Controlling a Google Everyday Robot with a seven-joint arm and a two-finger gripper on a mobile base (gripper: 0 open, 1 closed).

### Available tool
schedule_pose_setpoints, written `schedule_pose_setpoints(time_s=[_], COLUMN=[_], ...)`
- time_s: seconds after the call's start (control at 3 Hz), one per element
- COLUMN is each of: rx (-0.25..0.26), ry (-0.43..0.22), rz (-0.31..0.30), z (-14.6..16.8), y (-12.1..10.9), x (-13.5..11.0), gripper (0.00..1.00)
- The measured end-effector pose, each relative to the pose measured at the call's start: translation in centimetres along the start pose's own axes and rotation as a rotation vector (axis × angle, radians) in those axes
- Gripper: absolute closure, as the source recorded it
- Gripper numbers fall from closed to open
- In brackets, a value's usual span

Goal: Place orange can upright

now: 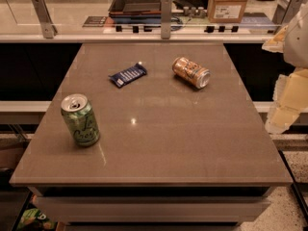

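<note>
1. At the left of the table (pixel 154 153), the green can (pixel 80 120) is standing upright.
2. Toward the right rear, the orange can (pixel 191 72) is lying sideways, awaiting righting.
3. Beyond the right edge, the gripper (pixel 284 105) is hovering well apart, open.

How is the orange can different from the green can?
The orange can lies on its side; the green can stands upright. The orange can is orange and tan; the green can is green with script lettering. The orange can is far right; the green can near left. Both are similar-sized drink cans on the table. The gripper is beyond the table's right edge, touching neither.
</note>
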State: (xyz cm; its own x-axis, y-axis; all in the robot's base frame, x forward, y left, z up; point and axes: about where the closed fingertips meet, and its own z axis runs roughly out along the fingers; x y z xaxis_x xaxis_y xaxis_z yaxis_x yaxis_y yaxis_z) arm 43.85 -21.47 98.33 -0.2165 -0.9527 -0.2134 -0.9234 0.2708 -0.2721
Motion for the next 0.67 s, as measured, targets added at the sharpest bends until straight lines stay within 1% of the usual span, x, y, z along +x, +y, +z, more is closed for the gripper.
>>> schedule_pose_setpoints(time_s=[0.33, 0.67], rx=[0.0, -0.007], ry=[0.0, -0.009], rz=[0.0, 0.034], z=[0.0, -0.01], y=[0.0, -0.59], x=[0.0, -0.66], gripper=[0.0, 0.0])
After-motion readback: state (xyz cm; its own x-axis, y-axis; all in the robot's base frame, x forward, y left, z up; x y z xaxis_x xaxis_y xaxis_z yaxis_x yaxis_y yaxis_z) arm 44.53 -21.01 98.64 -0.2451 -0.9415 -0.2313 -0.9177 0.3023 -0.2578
